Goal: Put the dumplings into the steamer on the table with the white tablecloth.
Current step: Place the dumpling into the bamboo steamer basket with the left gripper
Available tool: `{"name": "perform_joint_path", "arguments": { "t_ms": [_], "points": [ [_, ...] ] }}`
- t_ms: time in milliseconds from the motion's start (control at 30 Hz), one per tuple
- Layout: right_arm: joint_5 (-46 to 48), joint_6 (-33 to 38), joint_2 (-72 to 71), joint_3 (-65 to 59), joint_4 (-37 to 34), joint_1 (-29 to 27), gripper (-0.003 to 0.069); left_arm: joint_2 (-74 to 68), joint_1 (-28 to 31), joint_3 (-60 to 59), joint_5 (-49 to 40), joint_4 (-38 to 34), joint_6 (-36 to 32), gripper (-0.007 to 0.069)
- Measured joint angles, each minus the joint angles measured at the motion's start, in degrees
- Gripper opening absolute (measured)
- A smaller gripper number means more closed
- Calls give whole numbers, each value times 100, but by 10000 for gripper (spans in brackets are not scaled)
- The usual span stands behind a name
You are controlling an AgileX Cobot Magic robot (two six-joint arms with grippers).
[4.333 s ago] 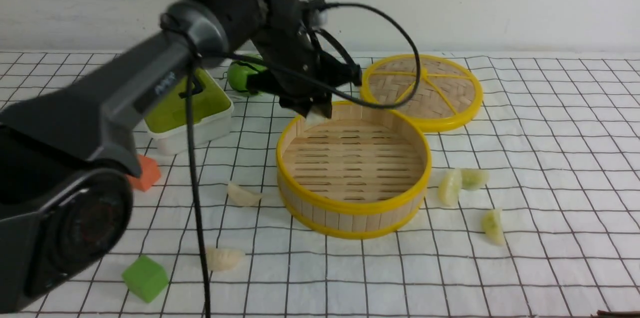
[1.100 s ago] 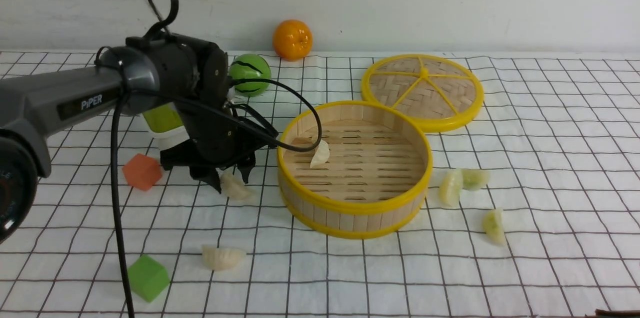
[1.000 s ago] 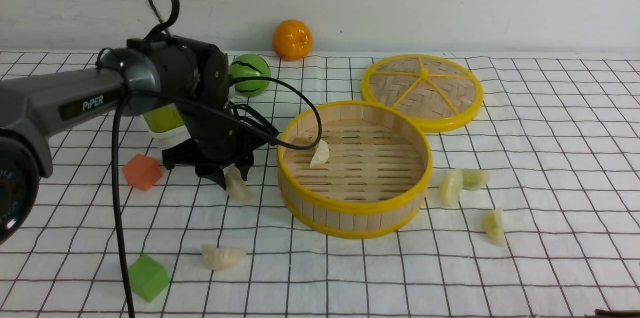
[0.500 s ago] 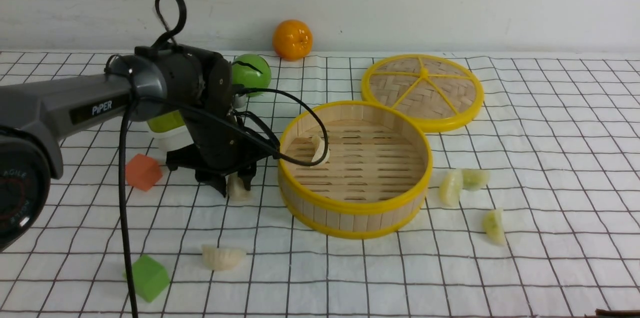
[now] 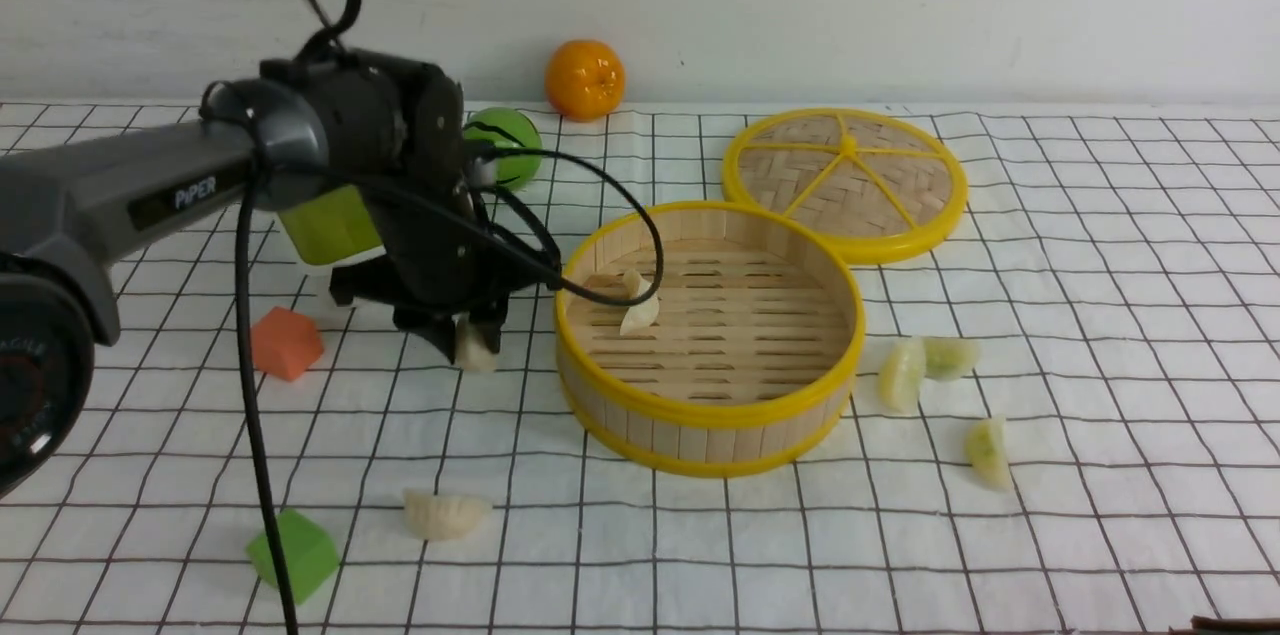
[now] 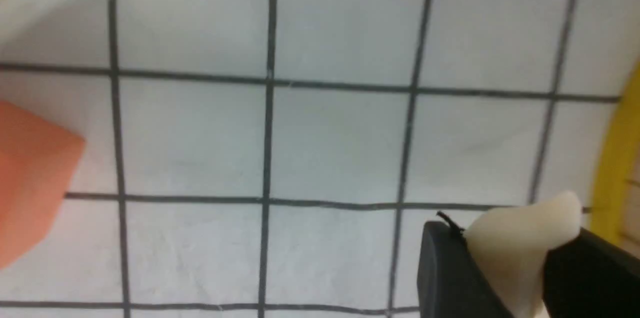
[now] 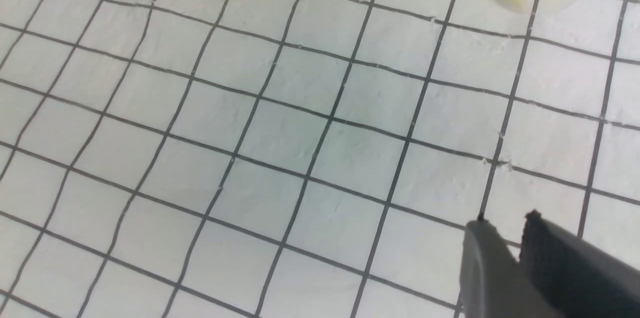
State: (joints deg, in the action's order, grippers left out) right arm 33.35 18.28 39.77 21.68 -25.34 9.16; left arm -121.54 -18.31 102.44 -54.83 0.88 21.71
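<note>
Dumpling [image 5: 476, 345] in left hand [image 5: 471, 347], beside steamer [image 5: 700, 420]

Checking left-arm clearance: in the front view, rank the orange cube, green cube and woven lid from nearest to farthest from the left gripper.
From the left gripper:
1. orange cube, close on its left, same row.
2. green cube, front left, toward the robot.
3. woven lid, back right, clearly farthest.

Steamer [image 5: 700, 437] mid-table with one dumpling [image 5: 640, 307] in it near its left wall, lid [image 5: 845, 183] just behind to the right, three dumplings [image 5: 900, 373] [image 5: 948, 355] [image 5: 986, 450] on the tablecloth [image 5: 1100, 315] to its right, another dumpling [image 5: 445, 513] at front left, a further dumpling [image 5: 478, 349] in the left gripper [image 5: 468, 347] just left of the steamer.
</note>
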Motion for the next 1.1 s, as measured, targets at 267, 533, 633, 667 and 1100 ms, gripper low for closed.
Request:
{"name": "perform_joint_path", "arguments": {
  "t_ms": [267, 533, 633, 667, 1100],
  "points": [
    [-58, 0, 4, 0, 16, 0, 108, 379, -393, 1365, -594, -919, -659, 237],
    [-95, 0, 4, 0, 5, 0, 108, -548, -1387, 2014, -423, -532, -279, 237],
    [-95, 0, 4, 0, 5, 0, 108, -813, -1439, 2066, -239, -301, -62, 237],
    [-95, 0, 4, 0, 5, 0, 108, -952, -1438, 2078, -120, -165, 14, 237],
    [-95, 0, 4, 0, 16, 0, 114, -1259, -1432, 2107, 499, 181, 132, 314]
  ]
}}
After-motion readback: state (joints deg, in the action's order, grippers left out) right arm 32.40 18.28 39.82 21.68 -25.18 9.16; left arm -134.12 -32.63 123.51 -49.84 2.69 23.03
